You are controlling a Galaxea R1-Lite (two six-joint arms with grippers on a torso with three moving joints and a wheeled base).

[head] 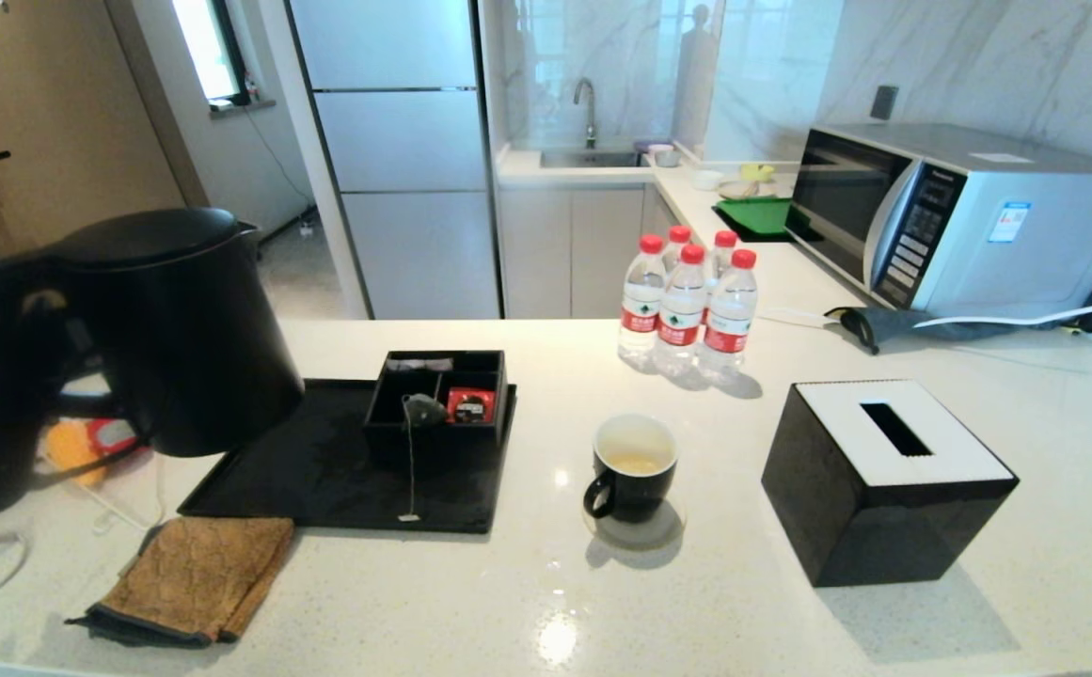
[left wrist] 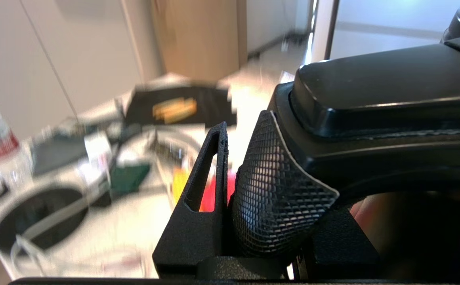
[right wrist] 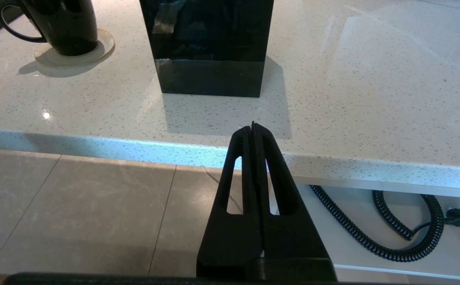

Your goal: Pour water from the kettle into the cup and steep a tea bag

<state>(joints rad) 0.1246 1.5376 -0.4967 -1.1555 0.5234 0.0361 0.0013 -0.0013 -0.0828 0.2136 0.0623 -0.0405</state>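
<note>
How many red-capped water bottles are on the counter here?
5, clustered on the counter behind the cup: three in front, two at the back. Another behind them could be hidden.

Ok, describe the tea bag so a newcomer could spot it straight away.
Start at the flat black tray on the white counter, left of the cup. On it stands a black divided box. The tea bag sits on its front edge, beside the red sachet: small, grey-green, alone in trailing a thin white string down onto the tray.

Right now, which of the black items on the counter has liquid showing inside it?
The cup: its white inside holds pale water. The tissue box and organiser box show none.
</note>
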